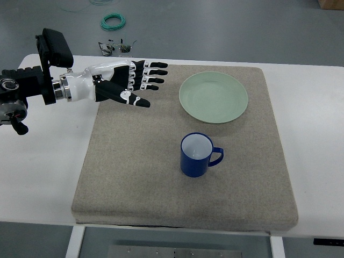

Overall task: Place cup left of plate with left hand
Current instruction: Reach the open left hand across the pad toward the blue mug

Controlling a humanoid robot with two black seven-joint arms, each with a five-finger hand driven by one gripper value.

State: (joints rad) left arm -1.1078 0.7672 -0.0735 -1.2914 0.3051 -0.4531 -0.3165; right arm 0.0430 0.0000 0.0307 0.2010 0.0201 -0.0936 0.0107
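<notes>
Grey mat (134,177) on white table: left hand (129,80) empty, fingers extended; blue cup (196,156) sits down-right of it, below green plate (213,97).

I can't make out the small dark clutter (117,47) just beyond the table's (43,161) far edge; it is too small. My left arm (21,91) and a brown box (330,4) past the table are cut off by the frame.

White table (43,177) on grey floor (226,27).
</notes>
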